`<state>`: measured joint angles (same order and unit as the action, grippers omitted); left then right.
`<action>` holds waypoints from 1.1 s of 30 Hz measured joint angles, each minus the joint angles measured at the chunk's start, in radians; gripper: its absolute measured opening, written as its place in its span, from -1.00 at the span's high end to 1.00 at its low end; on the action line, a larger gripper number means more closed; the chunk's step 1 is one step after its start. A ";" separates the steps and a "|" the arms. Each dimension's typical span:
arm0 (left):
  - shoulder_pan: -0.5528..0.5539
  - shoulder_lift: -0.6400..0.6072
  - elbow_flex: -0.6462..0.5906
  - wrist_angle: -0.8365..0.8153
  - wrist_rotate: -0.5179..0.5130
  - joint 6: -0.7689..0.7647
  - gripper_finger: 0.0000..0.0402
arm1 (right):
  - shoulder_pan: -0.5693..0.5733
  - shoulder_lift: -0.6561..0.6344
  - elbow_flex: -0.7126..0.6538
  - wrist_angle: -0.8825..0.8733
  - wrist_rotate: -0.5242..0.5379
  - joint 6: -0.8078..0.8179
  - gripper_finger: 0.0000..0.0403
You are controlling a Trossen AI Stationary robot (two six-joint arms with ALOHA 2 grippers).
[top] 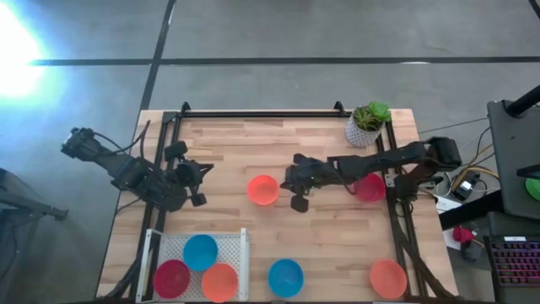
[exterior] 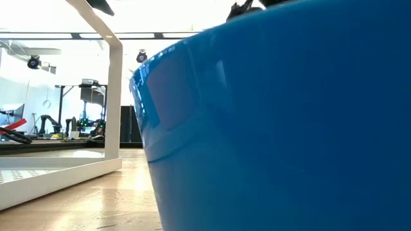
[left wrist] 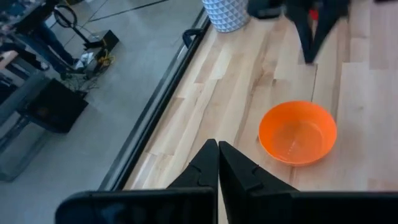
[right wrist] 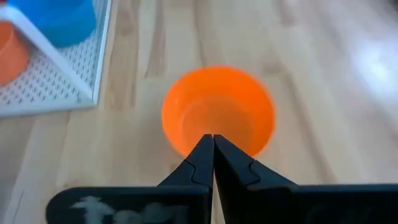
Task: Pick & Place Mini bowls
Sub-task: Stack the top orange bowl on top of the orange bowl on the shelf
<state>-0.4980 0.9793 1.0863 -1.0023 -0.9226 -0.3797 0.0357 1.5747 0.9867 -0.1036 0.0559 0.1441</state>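
Both fingers pressed together and empty, the right end effector (top: 298, 203) hovers at three o'clock of an orange bowl (top: 263, 189) mid-worktop (top: 329, 245); the left end effector (top: 199, 199), closed, waits at nine o'clock.

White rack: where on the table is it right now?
High view: the white rack sits at the table's near-left corner, holding a blue bowl, a red bowl and an orange bowl.

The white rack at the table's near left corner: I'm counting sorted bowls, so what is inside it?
Inside the white rack lie three mini bowls: a blue bowl, a red bowl and an orange bowl. Whether any bowl hides another stacked beneath cannot be seen.
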 joint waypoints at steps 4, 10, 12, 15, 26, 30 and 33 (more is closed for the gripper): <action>0.000 0.021 0.000 0.011 -0.002 0.012 0.81 | 0.016 -0.071 -0.002 -0.026 0.036 -0.022 0.96; 0.017 0.061 0.000 0.098 0.003 -0.045 0.54 | 0.019 -0.160 -0.002 -0.076 0.056 -0.035 0.96; 0.035 0.075 0.000 0.128 0.014 -0.097 0.50 | 0.019 -0.185 -0.002 -0.083 0.056 -0.049 0.96; 0.066 0.105 0.000 0.141 0.041 -0.162 0.48 | 0.019 -0.221 -0.002 -0.097 0.055 -0.054 0.96; 0.194 0.269 0.000 0.186 0.117 -0.371 0.48 | 0.019 -0.309 -0.002 -0.153 0.053 -0.135 0.96; 0.231 0.325 0.000 0.188 0.227 -0.521 0.48 | 0.019 -0.312 -0.002 -0.155 0.052 -0.154 0.96; 0.253 0.370 0.000 0.209 0.309 -0.567 0.48 | 0.019 -0.312 -0.002 -0.155 0.052 -0.158 0.96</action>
<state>-0.2448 1.3497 1.0859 -0.7930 -0.6137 -0.9471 0.0547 1.2629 0.9848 -0.2584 0.1081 -0.0136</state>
